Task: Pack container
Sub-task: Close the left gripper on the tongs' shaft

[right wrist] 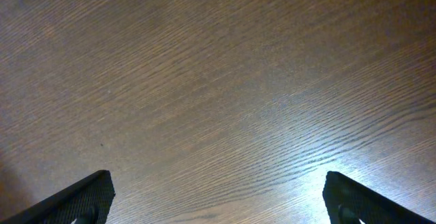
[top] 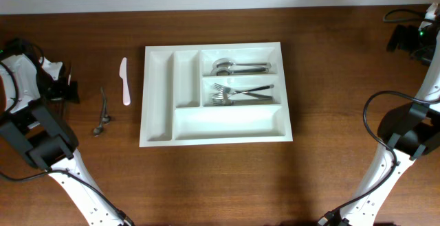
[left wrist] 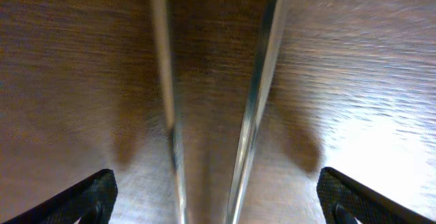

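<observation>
Your left tool (left wrist: 218, 203) is spread apart over two metal handles (left wrist: 259, 81) left of the container (top: 157, 109); your right tool (right wrist: 218, 200), well to the container's right, is spread too, above the counter (right wrist: 204, 81). The container sits mid-counter, holding spoons (top: 230, 66) and forks (top: 237, 92).

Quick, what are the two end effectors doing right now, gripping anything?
Left end effector: open, holding nothing, above two metal handles.
Right end effector: open, holding nothing.
</observation>
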Robot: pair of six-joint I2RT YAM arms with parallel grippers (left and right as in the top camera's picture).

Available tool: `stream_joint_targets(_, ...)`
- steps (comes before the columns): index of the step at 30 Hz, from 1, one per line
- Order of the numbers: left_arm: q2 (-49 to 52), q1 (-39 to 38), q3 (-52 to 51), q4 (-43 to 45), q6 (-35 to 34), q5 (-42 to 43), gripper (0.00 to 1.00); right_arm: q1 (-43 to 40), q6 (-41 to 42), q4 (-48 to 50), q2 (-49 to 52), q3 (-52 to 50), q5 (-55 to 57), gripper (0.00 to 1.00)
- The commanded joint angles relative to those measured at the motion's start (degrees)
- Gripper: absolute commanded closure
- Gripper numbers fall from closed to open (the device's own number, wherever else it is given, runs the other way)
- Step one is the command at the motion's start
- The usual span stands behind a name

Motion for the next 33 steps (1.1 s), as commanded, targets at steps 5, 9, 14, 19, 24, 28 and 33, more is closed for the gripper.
stream_joint_targets(5,2.99,-0.46,1.01,0.24,1.77,0.66,0.04,-0.44,0.09,0.13,-2.23,-0.31,-0.07,0.01)
stream_joint_targets(9,2.99,-0.46,1.01,0.5,1.79,0.59,0.04,-0.44,0.09,0.13,-2.23,-0.31,-0.07,0.01)
stream_joint_targets(14,2.99,-0.48,1.01,1.05,1.75,0.44,0.11,-0.44,0.09,0.13,-2.23,-0.31,-0.07,0.01)
stream_joint_targets(19,2.99,-0.46,1.01,1.49,1.75,0.46,0.33,-0.44,0.09,0.13,-2.23,-0.31,-0.07,0.01)
stream_joint_targets(24,2.99,-0.46,1.01,1.9,1.73,0.48,0.58,-0.44,0.09,0.13,-2.23,-0.31,-0.07,0.01)
stream_joint_targets(28,2.99,-0.46,1.01,2.01,1.73,0.48,0.63,-0.44,0.11,0.13,-2.23,-0.31,-0.07,0.01)
stream_joint_targets(33,2.99,-0.46,1.01,2.01,1.73,0.48,0.75,-0.44,0.09,0.13,-2.23,-0.31,-0.07,0.01)
